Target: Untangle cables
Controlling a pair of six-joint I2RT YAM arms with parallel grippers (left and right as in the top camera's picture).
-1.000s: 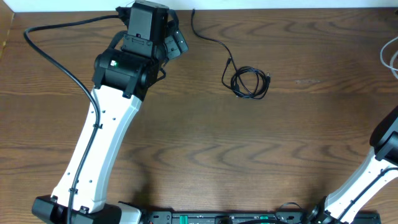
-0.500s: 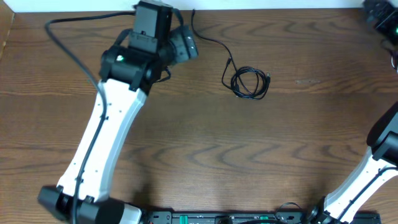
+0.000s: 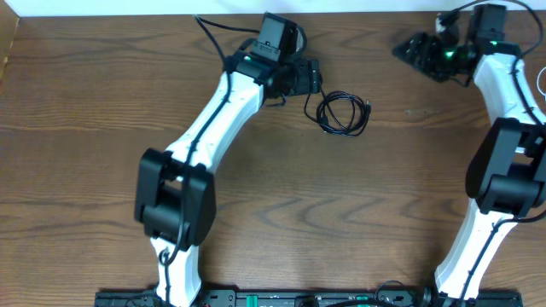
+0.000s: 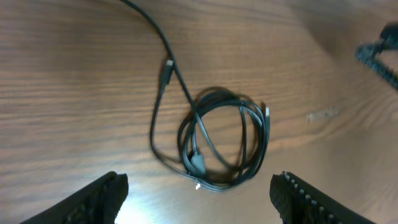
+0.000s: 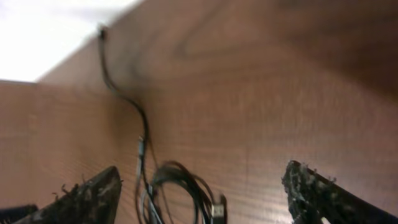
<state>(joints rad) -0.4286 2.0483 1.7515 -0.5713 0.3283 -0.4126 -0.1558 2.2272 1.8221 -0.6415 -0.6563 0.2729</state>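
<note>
A small coil of thin black cables (image 3: pixel 343 113) lies on the wooden table at the back centre, with one tail running up and to the left. My left gripper (image 3: pixel 314 77) is open and empty, just left of the coil. In the left wrist view the coil (image 4: pixel 224 140) lies ahead of and between the open fingers (image 4: pixel 199 199). My right gripper (image 3: pixel 409 51) is open and empty at the back right, well apart from the coil. The right wrist view shows the coil (image 5: pixel 186 193) low between its fingers (image 5: pixel 205 196), blurred.
A bit of white cord (image 3: pixel 543 81) shows at the table's right edge. The table's back edge (image 3: pixel 358 12) runs just behind both grippers. Both arms stretch across the table from the front.
My left arm has swung right, bringing its gripper beside the coil. My right arm has come into view at the back right. The coil has not moved.
</note>
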